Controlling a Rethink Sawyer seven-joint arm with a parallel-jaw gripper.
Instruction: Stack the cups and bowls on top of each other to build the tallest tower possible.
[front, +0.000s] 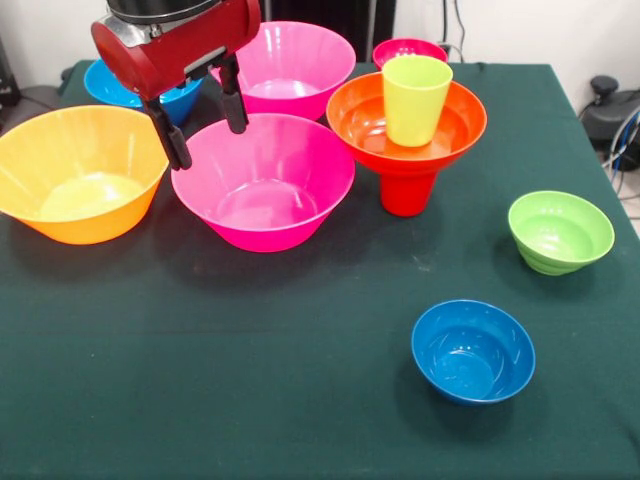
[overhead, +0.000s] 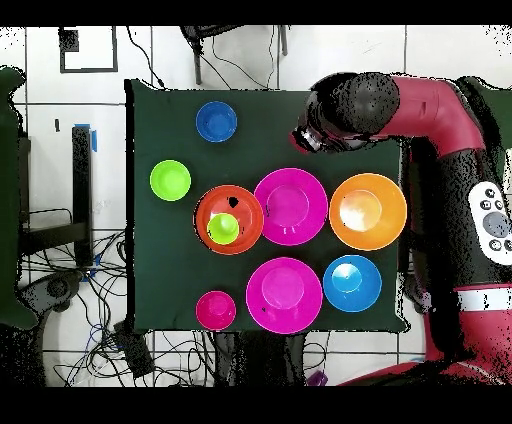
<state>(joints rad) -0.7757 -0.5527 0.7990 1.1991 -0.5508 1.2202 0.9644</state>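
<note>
The tower stands at the centre right: a red cup (front: 408, 192) upright as base, the wide red-orange bowl (front: 362, 122) on it, and the lime-green cup (front: 415, 98) upright in that bowl. The tower also shows in the overhead view (overhead: 243, 205). My gripper (front: 209, 144) is open and empty. It hangs high at the upper left, in front of the gap between the yellow-orange bowl (front: 80, 172) and the nearer big pink bowl (front: 262, 185). In the overhead view only the arm's head (overhead: 338, 112) shows, and it hides the fingers.
A second big pink bowl (front: 295, 62) and a mid-sized blue bowl (front: 112, 84) sit at the back. A small magenta-pink bowl (front: 408, 48) stands behind the tower. A small green bowl (front: 560, 232) and a small blue bowl (front: 472, 350) sit at the near right on the green cloth (front: 200, 380).
</note>
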